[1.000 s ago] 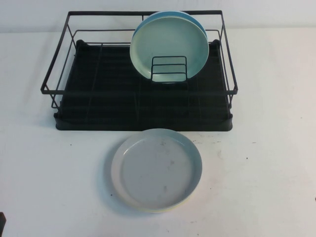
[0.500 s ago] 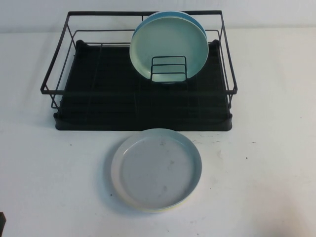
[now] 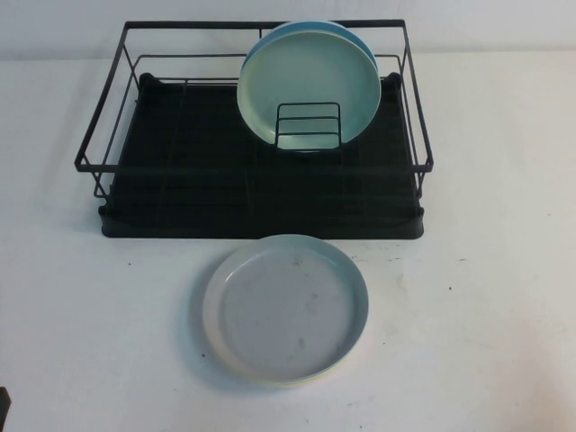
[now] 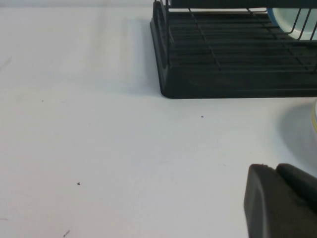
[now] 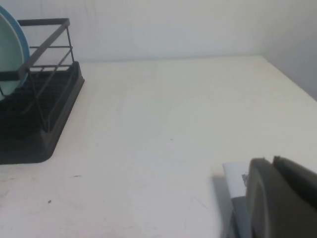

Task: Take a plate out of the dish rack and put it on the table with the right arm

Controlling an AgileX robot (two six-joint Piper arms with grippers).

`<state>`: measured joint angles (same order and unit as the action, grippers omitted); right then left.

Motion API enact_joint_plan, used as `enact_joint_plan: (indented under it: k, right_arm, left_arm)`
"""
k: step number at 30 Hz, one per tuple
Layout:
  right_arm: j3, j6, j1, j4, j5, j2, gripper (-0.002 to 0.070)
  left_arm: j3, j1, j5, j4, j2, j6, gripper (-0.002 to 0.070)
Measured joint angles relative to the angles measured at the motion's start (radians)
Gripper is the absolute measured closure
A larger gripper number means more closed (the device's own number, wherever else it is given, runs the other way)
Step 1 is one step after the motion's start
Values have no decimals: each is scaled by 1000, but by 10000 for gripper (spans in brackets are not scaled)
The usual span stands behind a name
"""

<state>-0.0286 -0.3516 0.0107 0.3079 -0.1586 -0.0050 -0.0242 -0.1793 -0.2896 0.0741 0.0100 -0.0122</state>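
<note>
A pale grey plate [image 3: 286, 309] lies flat on the white table [image 3: 504, 270], face up, just in front of the dish rack's [image 3: 261, 193] front edge and slightly right of the rack's middle. No gripper touches it.

The black wire dish rack sits toward the table's far edge. Inside it, near the back right corner, a mint-green plate [image 3: 310, 90] stands on edge behind the small wire divider loop [image 3: 308, 126], with a blue plate [image 3: 358, 38] tucked close behind it.

The right gripper [image 5: 277, 201] rests low over bare table well to the right of the rack, seen only in its wrist view; its jaws are closed together and hold nothing. A small white-and-grey tag or card [image 5: 237, 191] lies on the table just beside it.

The left gripper [image 4: 280, 203] sits low near the table's front edge, left of the plate, off the rack's front left corner; its jaws are closed and hold nothing.
</note>
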Motion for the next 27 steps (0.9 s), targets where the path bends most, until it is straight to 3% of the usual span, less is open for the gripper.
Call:
enact_joint_plan:
  k: [10,14,17,27]
  right_arm:
    - [-2,19,0,-98,-39,-2,694]
    - [-2,311,0,-359,-102,-2,694]
    - [-2,483,0,-445,-189,-2,694]
    - [-2,516,0,-503,-204,-3,694]
  left_arm:
    - [0,0,-1,0,1,0,679]
    - [0,0,-1,0,1,0,679]
    - [0,0,-1,0,1,0,679]
    - [0,0,-1,0,1,0,679]
